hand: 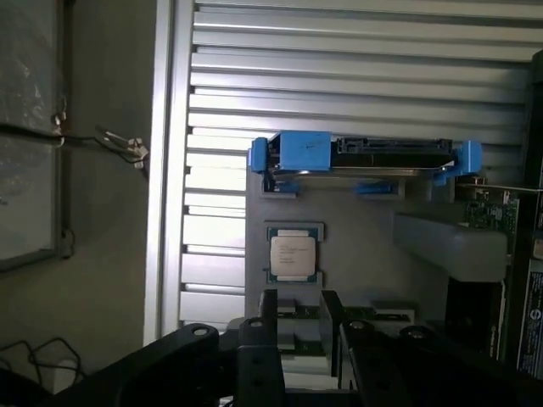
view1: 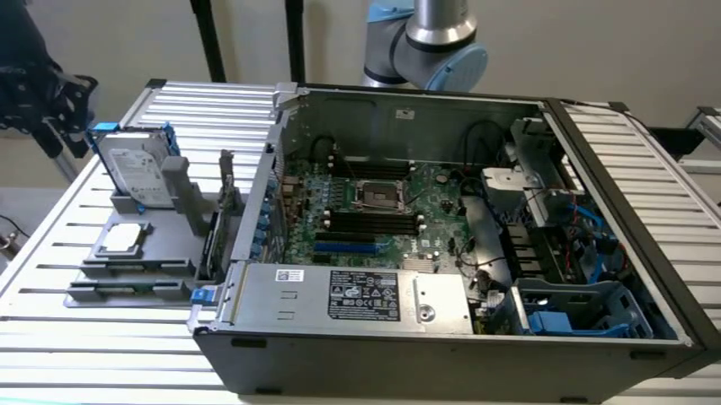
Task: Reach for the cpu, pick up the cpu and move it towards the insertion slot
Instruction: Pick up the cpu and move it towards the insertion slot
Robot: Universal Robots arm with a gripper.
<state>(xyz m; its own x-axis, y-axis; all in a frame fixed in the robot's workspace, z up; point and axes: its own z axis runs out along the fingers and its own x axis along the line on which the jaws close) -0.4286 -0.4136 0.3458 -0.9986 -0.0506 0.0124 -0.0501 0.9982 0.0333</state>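
Silvery cpu [hand: 293, 253] beyond parted end effector [hand: 299, 298]

The case [view1: 451, 194] and much of the slatted table [view1: 67, 337] were taken in by the exterior view, set high and angled down from well back. The wrist view was aimed straight down from closer in, over the holder [hand: 365, 254]. The holder, cpu [hand: 293, 254], drive [hand: 390, 148] and table slats were shared by both views.

The cpu [hand: 293, 254] has a silvery, satin metal top; the holder [hand: 365, 229] under it is matt grey plastic. The blue frame [hand: 297, 153] is smooth plastic. The desk [hand: 339, 51] is ribbed bare metal; the claw [hand: 299, 320], matt black.
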